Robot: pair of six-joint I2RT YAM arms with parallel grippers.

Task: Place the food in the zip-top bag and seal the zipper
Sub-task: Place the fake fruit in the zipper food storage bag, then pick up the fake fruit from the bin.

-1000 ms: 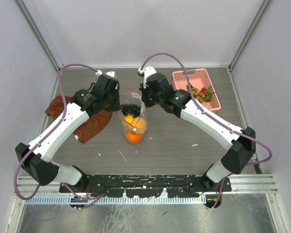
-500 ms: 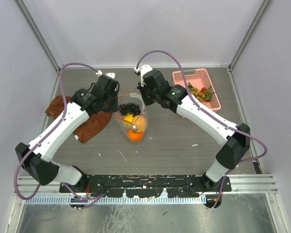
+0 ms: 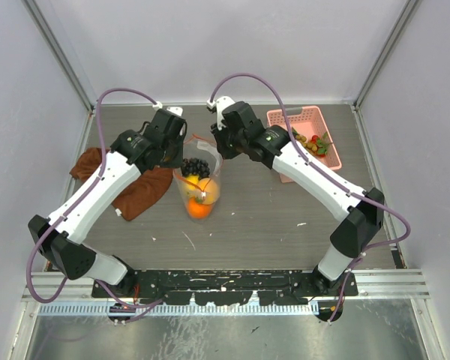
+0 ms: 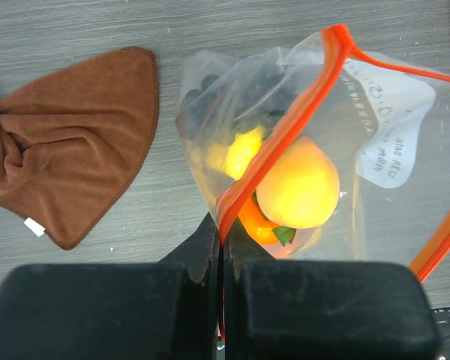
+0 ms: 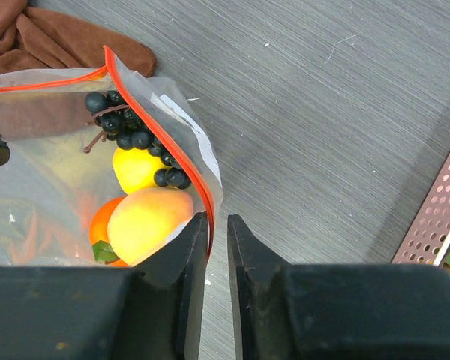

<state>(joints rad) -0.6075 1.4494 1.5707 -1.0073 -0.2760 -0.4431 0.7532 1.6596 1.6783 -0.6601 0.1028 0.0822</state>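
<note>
A pale-walled enclosure surrounds a grey wood-grain table; the left arm and right arm reach to its far half and meet over 1 bag. A brown cloth lies crumpled just beside the bag's left; a pink basket sits at the far right, well apart.

The zip-top bag, clear and crinkly, sits between the claws, mouth toward the far wall; we see 2 orange fruits, 1 yellow fruit and dark grapes inside; the tan berries are in the basket.

The zipper runs left to right, claw to claw, its 2 lips parted. The left gripper is clamped tight on its left end; the right gripper has jaws slightly apart, table showing between, the strip against 1 finger, seemingly unpinched.

We judge the berries come next; they lie rightward of the right claw, the nearer arm.
</note>
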